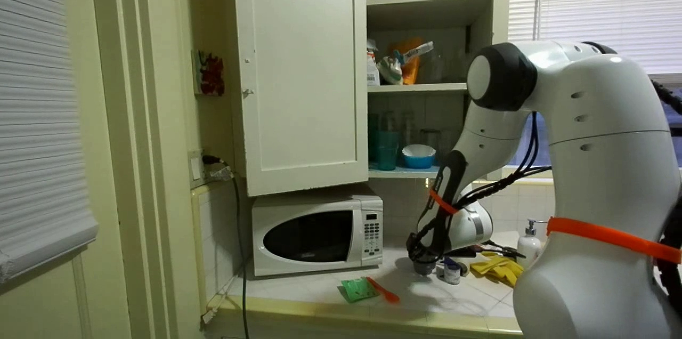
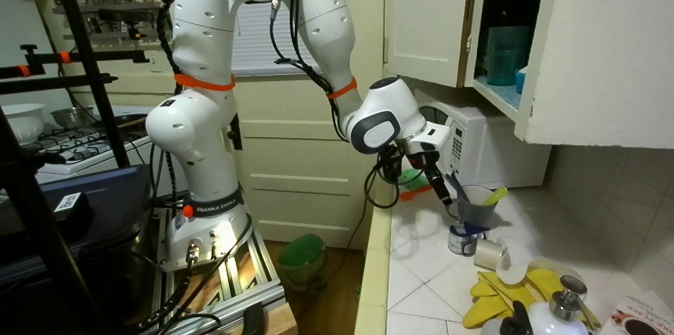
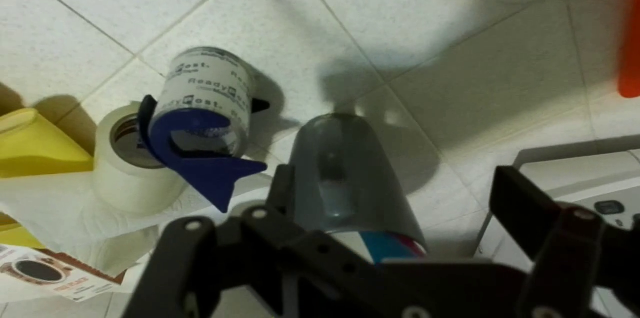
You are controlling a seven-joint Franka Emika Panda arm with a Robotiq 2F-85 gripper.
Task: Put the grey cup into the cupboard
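Observation:
The grey cup (image 2: 476,212) stands upright on the white tiled counter, its handle toward my gripper. Something yellow-green shows at its mouth. In an exterior view the cup (image 1: 424,267) is mostly covered by the gripper. In the wrist view the cup (image 3: 350,173) lies between my open fingers (image 3: 395,190). The left finger is close beside it; the right finger is well apart. My gripper (image 2: 446,199) is tilted down at the cup's near side. The white cupboard (image 1: 303,67) hangs above with its door open. Its lowest shelf holds teal cups (image 1: 387,150) and a blue bowl (image 1: 419,156).
Tape rolls (image 2: 463,240) stand right beside the cup. Yellow gloves (image 2: 516,293) and a soap bottle (image 1: 529,245) lie beyond them. A white microwave (image 1: 319,232) stands under the cupboard door. An orange spoon (image 1: 383,290) and a green packet (image 1: 359,290) lie before it.

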